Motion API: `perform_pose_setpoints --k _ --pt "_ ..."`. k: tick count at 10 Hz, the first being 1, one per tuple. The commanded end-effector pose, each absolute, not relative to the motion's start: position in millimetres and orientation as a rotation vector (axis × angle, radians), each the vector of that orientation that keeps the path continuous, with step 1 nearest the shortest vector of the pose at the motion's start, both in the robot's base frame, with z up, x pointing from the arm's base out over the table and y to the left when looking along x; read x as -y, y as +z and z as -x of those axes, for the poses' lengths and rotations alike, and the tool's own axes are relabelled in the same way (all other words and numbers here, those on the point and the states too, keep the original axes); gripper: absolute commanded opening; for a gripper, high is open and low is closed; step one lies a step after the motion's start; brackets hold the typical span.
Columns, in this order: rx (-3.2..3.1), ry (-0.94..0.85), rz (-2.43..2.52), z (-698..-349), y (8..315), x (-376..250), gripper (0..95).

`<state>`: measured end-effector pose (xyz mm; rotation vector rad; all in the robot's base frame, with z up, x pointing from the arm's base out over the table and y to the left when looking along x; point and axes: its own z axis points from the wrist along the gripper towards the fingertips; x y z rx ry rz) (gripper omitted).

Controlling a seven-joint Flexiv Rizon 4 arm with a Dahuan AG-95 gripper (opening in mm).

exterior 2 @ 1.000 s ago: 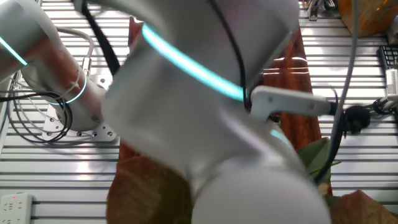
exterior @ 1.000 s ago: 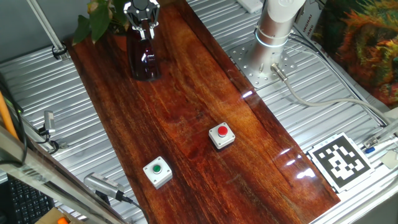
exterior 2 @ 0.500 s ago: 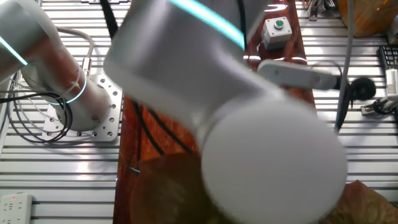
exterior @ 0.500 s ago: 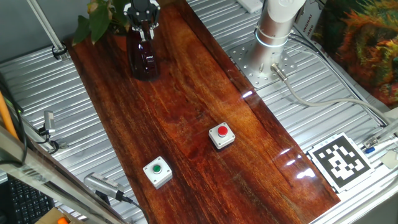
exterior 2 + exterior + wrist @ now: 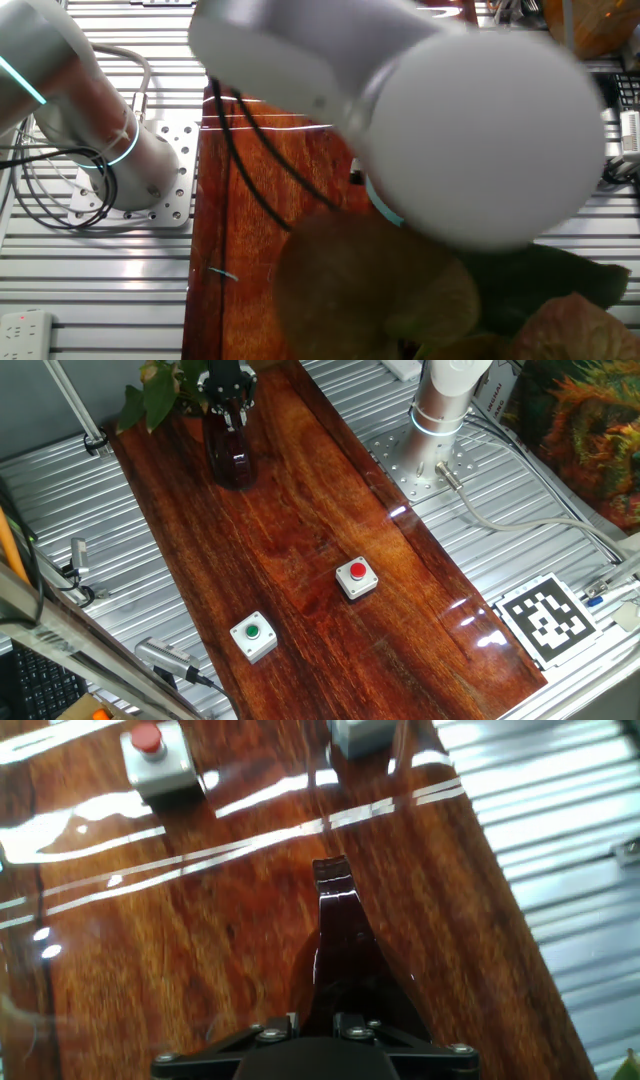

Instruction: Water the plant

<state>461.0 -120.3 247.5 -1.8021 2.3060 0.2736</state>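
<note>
At the far end of the dark wooden table (image 5: 300, 550), as seen in one fixed view, the end effector (image 5: 229, 385) is positioned directly above a dark red translucent vessel (image 5: 229, 455), which is held in the air above the wood. In the hand view the same vessel (image 5: 345, 970) is seen along the fingers, its narrow spout pointing away from the camera, and its body is gripped at the base of the frame between the black jaw plates of the end effector (image 5: 315, 1025), which is closed on it. The plant (image 5: 160, 382) is located at the far corner of the table, just beside the vessel and behind it; its green leaves are visible there, with the reddish-brown pot below them. A red push-button box (image 5: 356, 578) and a green push-button box (image 5: 253, 636) lie well apart from the vessel, toward the near end of the table. The arm's base column (image 5: 445, 405) is mounted on a plate beside the table, and a black-and-white marker tag (image 5: 548, 618) lies on the ribbed metal surface. In the other fixed view about a third of the frame is filled by a blurred white arm joint (image 5: 470, 120).
</note>
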Motion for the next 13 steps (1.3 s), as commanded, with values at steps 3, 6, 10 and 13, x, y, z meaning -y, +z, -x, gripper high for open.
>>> perform_pose_setpoints --k 3,6,10,13 --pt "-2.424 0.183 1.870 -468.7 231.7 108.8 0.0" --pt "-2.491 0.146 1.870 -471.6 223.0 90.3 0.0" --pt "-2.566 0.108 1.810 -471.8 206.7 53.6 0.0" --pt "-2.594 0.083 1.792 -467.2 194.5 25.1 0.0"
